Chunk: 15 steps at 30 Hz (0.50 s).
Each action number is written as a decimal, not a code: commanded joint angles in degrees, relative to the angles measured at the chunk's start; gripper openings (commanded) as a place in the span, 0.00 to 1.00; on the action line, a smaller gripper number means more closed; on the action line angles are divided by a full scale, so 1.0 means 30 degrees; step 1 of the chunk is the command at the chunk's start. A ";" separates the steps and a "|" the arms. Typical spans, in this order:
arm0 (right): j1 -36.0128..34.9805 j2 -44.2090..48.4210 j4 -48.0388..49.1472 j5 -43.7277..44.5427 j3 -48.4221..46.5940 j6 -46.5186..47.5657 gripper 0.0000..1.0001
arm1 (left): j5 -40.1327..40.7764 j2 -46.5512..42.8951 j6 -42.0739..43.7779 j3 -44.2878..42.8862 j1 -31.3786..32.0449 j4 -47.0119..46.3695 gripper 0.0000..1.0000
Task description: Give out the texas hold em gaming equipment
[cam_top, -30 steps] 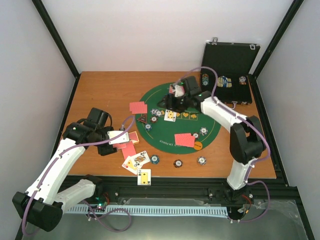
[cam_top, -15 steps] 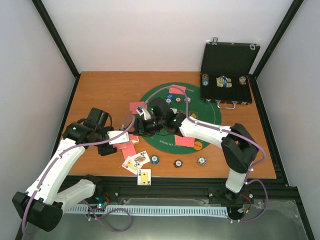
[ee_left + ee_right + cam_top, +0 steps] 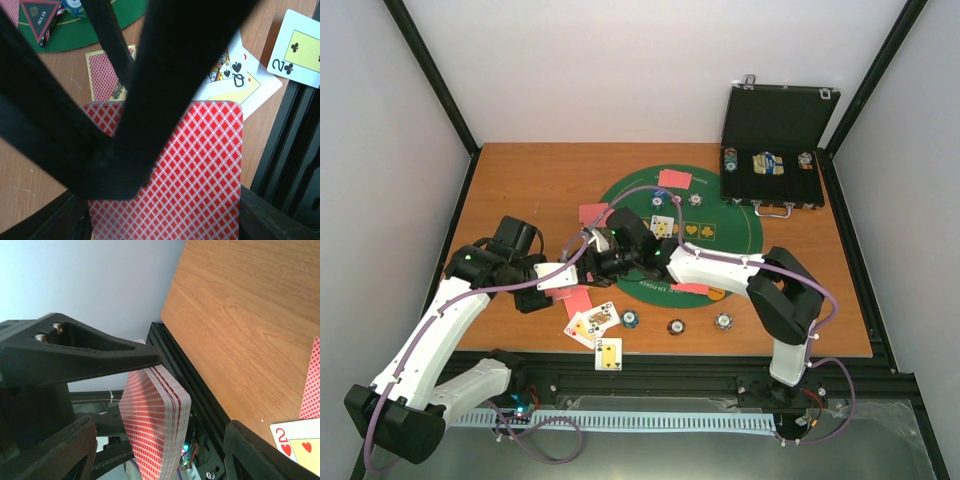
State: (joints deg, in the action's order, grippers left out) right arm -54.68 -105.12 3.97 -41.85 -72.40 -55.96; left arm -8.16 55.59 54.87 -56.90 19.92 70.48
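Left gripper (image 3: 548,278): jaws closed on a thick deck of red-backed cards (image 3: 200,170), held above the wood at the left front of the table (image 3: 520,180). Lying below it are another red-backed card (image 3: 104,75), a fanned face-up pair (image 3: 235,75) with a queen showing, and a two of clubs (image 3: 297,50) close to the front rail.

Right gripper (image 3: 598,248): arm reaches across to the left edge of the green mat (image 3: 730,250), fingers part open and empty, by the deck (image 3: 157,435) that the left gripper holds. A two of hearts (image 3: 295,440) lies face up near it.

Further out:
- The dark red-edged triangle (image 3: 39,15) sits on the mat's left rim, with a chip just beside it.
- Three poker chips (image 3: 676,327) are spaced along the front of the table.
- An orange disc (image 3: 717,293) is at the mat's near edge.
- A lone red-backed card lies at the mat's far edge (image 3: 675,179).
- The black case (image 3: 775,110) stands open at the far right corner, with chips in its tray.
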 commanded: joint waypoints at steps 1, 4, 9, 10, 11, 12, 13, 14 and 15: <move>-0.0688 -0.0554 0.1626 -0.0344 0.0181 -0.0874 0.70 | -0.0318 -0.0157 -0.0037 -0.0851 -0.0049 -0.0158 0.28; -0.0866 -0.0845 0.2454 -0.0547 0.0326 -0.1479 0.70 | -0.0324 -0.0181 -0.0024 -0.0889 -0.0049 -0.0135 0.28; -0.1015 -0.1554 0.4712 -0.1026 0.0698 -0.3032 0.69 | -0.0344 -0.0137 -0.0006 -0.0925 -0.0049 -0.0142 0.28; -0.1070 -0.1717 0.5112 -0.1096 0.0684 -0.3382 0.69 | -0.0378 -0.0108 -0.0022 -0.0961 -0.0049 -0.0169 0.28; -0.1098 -0.1876 0.5502 -0.1127 0.0713 -0.3710 0.69 | -0.0384 -0.0065 -0.0026 -0.0977 -0.0049 -0.0168 0.28; -0.1135 -0.2061 0.6097 -0.1160 0.0801 -0.4172 0.70 | -0.0388 -0.0055 -0.0037 -0.1004 -0.0049 -0.0172 0.28; -0.1154 -0.2296 0.6677 -0.1292 0.0797 -0.4553 0.70 | -0.0385 -0.0061 -0.0035 -0.0997 -0.0049 -0.0172 0.28; -0.1168 -0.2513 0.7145 -0.1386 0.0756 -0.4875 0.69 | -0.0384 -0.0050 -0.0009 -0.0999 -0.0049 -0.0172 0.28; -0.1195 -0.2671 0.7364 -0.1386 0.0711 -0.5018 0.69 | -0.0384 -0.0071 -0.0006 -0.0985 -0.0049 -0.0198 0.28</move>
State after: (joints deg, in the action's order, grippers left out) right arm -57.45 -110.80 17.65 -44.62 -70.76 -65.98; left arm -8.34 55.55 54.85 -57.30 19.88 70.67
